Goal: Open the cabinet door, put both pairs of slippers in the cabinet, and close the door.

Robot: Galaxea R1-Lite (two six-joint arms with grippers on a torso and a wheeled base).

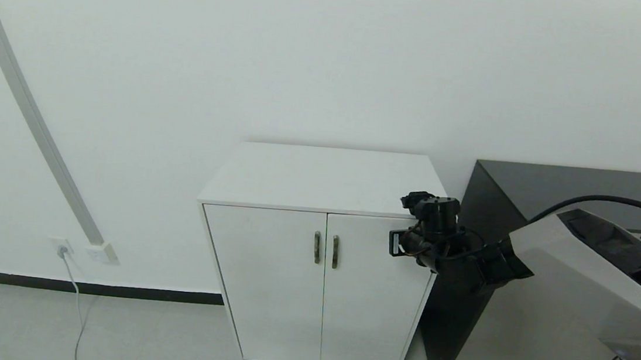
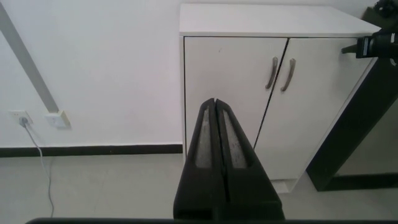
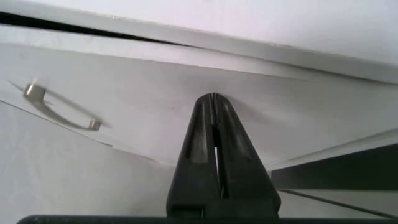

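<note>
The white cabinet (image 1: 320, 180) stands against the wall with both doors shut. Two metal handles (image 1: 326, 250) sit side by side at the centre seam. My right gripper (image 1: 395, 243) is shut, holding nothing, at the upper outer part of the right door (image 1: 370, 302). In the right wrist view its tips (image 3: 213, 98) are close against the door panel, with one handle (image 3: 62, 109) off to the side. My left gripper (image 2: 215, 103) is shut and holds nothing. It hangs back from the cabinet (image 2: 230, 74), facing the left door. The right gripper (image 2: 368, 46) appears by the cabinet's far top corner.
A black glossy unit (image 1: 532, 183) stands right beside the cabinet. A slanted wall conduit (image 1: 28, 105) runs down to a socket (image 1: 61, 246), from which a cable (image 1: 77, 297) trails to the floor. Grey floor (image 1: 152, 334) lies open to the cabinet's left.
</note>
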